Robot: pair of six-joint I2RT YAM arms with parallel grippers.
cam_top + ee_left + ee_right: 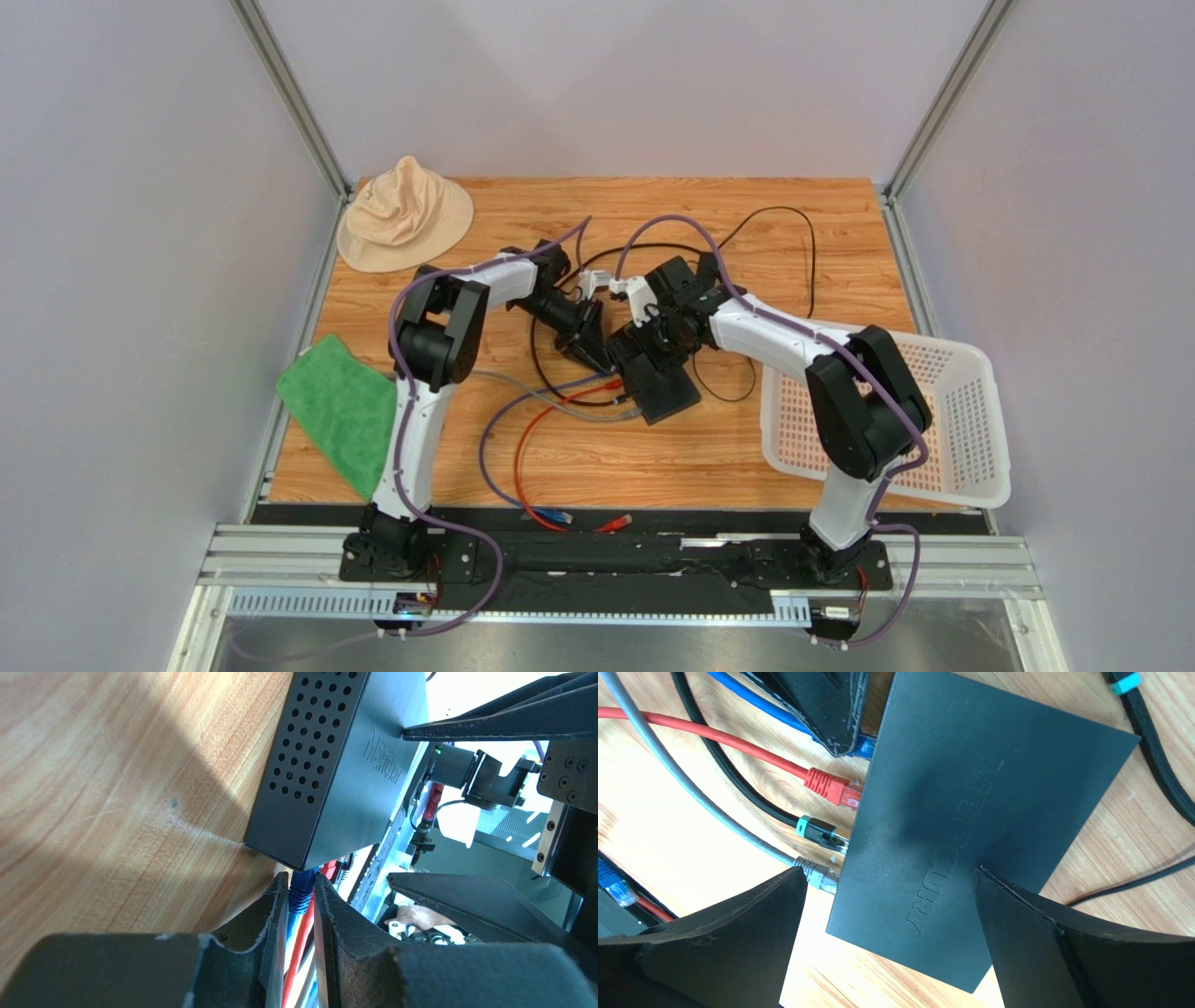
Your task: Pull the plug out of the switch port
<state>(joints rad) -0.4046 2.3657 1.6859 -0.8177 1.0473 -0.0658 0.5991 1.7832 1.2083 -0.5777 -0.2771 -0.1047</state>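
The switch (662, 388) is a flat black box on the wooden table, marked MERCURY (976, 812), with a perforated side (330, 763). Several cables are plugged into one edge: a blue plug (302, 887), a red plug (834, 788), a black plug with a teal band (819, 831) and a grey plug (816, 876). My left gripper (302, 897) is shut on the blue plug right at the port; it also shows in the top view (601, 353). My right gripper (891, 875) is open above the switch, one fingertip (1018, 910) over its top.
A tan hat (406, 213) lies at the back left, a green cloth (341, 406) at the left edge and a white basket (933, 420) on the right. A thin black cable (786, 231) loops behind the switch. Loose cable ends (582, 521) lie near the front edge.
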